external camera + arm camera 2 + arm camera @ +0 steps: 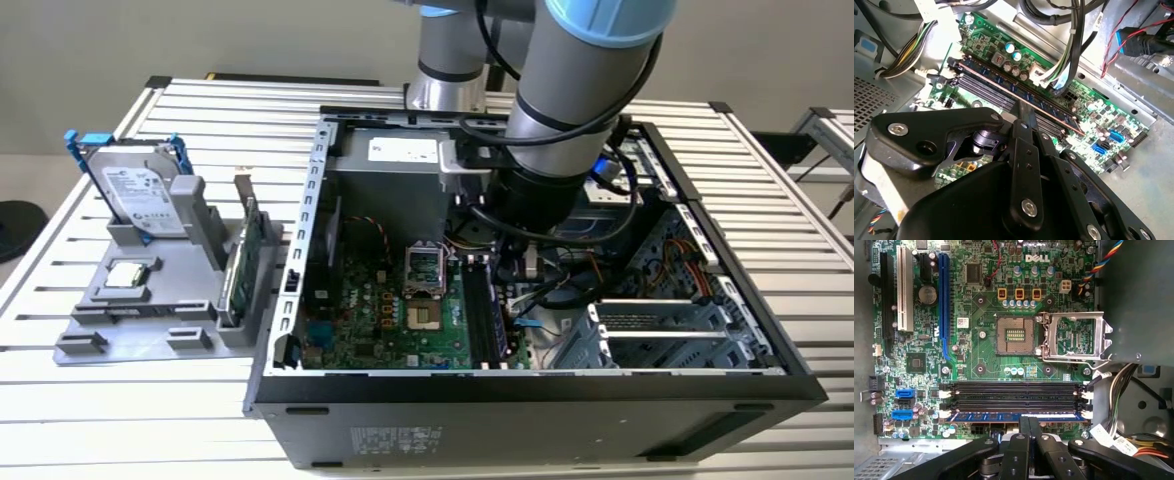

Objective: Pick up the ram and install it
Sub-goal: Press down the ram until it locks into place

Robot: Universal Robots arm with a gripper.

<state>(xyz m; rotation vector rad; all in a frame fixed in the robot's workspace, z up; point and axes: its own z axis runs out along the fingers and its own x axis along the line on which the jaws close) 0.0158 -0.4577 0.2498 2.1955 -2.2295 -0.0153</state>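
fingers pressed together, tips closed with no gap, on the gripper (1029,423) in the first wrist view; not clamped around anything. tips down at the top edge of the ram (1004,416), about midway along its length; touching or just above, cannot tell which. ram lying in the outermost of the four memory slots (1014,395), the other three slots bare and dark. same meeting seen in the second wrist view: closed gripper (1021,107) against the thin upper edge of the ram (994,81), with bundled cables (1069,55) just beyond. square processor socket (1013,335) open on the green motherboard (984,360), its metal frame flipped aside. in the exterior view, arm (567,100) reaching down into the open computer case (534,385) on the slatted table (781,215). well apart, at the exterior view's left, a grey tray (134,315) with an upright hard drive (140,190) and a green card (239,265).
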